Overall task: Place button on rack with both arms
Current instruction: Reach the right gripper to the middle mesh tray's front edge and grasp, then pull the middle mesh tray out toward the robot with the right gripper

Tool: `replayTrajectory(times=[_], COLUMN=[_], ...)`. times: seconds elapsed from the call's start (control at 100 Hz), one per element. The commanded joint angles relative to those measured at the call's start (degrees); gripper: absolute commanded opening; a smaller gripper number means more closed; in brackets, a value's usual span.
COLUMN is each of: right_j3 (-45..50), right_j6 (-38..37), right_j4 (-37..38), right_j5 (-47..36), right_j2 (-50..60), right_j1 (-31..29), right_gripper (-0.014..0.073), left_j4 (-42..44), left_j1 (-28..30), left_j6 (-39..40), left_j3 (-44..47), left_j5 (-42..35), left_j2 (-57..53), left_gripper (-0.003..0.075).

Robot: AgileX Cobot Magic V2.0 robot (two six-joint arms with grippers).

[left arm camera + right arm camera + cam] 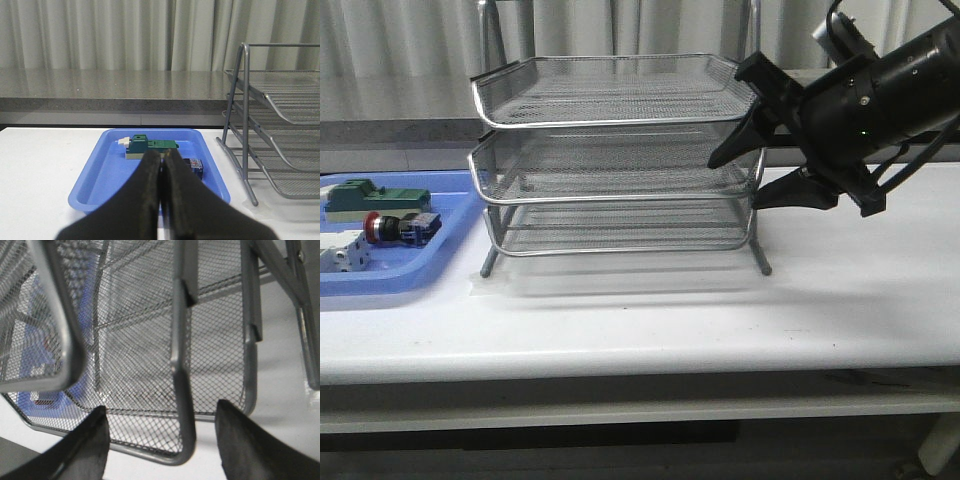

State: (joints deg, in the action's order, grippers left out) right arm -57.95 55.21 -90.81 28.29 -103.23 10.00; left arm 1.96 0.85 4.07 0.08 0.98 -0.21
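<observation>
The button (395, 228), red-headed with a dark blue body, lies in the blue tray (380, 282) at the table's left. In the left wrist view only its blue body (196, 165) peeks out behind my left gripper (162, 157), which is shut on nothing and hovers short of the tray (100, 172). The left arm is out of the front view. The silver three-tier rack (610, 122) stands mid-table. My right gripper (735, 185) is open at the rack's right side. Its fingers (92, 437) straddle a bent wire of the rack (181, 390) without gripping it.
A green block (368, 197) (150, 146) and a white block (345, 255) share the tray with the button. The rack's thin legs (244, 130) stand right of the tray. A grey ledge and curtains run behind the table.
</observation>
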Motion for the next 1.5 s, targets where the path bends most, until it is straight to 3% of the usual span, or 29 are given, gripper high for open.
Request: replayTrajectory(times=[0.0,0.12,0.5,1.06,1.49], right_j3=[-1.97,-1.97,-1.86,7.63,19.48], right_j6=[0.75,0.75,0.75,3.67,6.81], right_j4=[-2.55,-2.88,-2.9,0.78,0.71], right_j5=[1.77,1.66,2.68,7.12,7.01], right_j2=[1.83,1.55,1.55,3.16,12.8], right_j1=[0.06,0.06,0.06,0.06,0.06], right_gripper=[0.0388,0.0265,-0.0001,-0.0006,-0.0006], left_j4=[-0.24,-0.24,-0.24,-0.24,-0.24], left_j1=[0.21,0.21,0.21,0.21,0.21], left_j6=[0.65,0.65,0.65,0.65,0.65], left_j3=[2.67,2.67,2.67,2.67,2.67], left_j5=[-4.39,-4.39,-4.39,-4.39,-4.39], left_j2=[-2.06,-2.06,-2.06,-2.06,-2.06], left_gripper=[-0.002,-0.002,-0.002,-0.002,-0.002])
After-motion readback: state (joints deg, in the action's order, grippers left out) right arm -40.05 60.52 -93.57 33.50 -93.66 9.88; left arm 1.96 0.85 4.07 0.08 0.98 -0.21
